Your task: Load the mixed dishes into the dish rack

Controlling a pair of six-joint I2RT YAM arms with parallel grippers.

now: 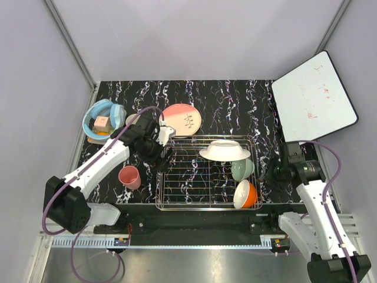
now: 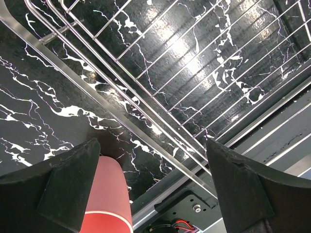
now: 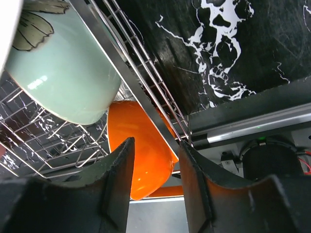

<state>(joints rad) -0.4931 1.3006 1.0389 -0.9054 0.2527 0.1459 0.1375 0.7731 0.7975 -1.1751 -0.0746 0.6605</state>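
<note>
Tabletop [image 1: 235, 100] holds plate [image 1: 181, 119], cup [image 1: 129, 176]; rack [image 1: 200, 207] has white dish [image 1: 224, 150], green bowl [image 1: 241, 170], orange bowl [image 1: 246, 194]. My left claw [image 2: 153, 145] gapes, right claw [image 3: 155, 145] half-apart, empty.

The black, white-veined marble-look bench [image 1: 235, 100] is smooth and polished, throwing back bright glare. The large rectangular chrome wire dish rack [image 1: 194, 183] is bare shiny metal. The pale green round bowl [image 3: 63, 73] and the white-and-orange round bowl [image 3: 141, 150] have a glossy glaze with sharp highlights. The pink cylindrical cup [image 2: 107, 194] looks satin-smooth, perhaps plastic; the close view leaves that unsure. The right gripper [image 3: 155, 160] is matt black plastic, faintly grainy.
</note>
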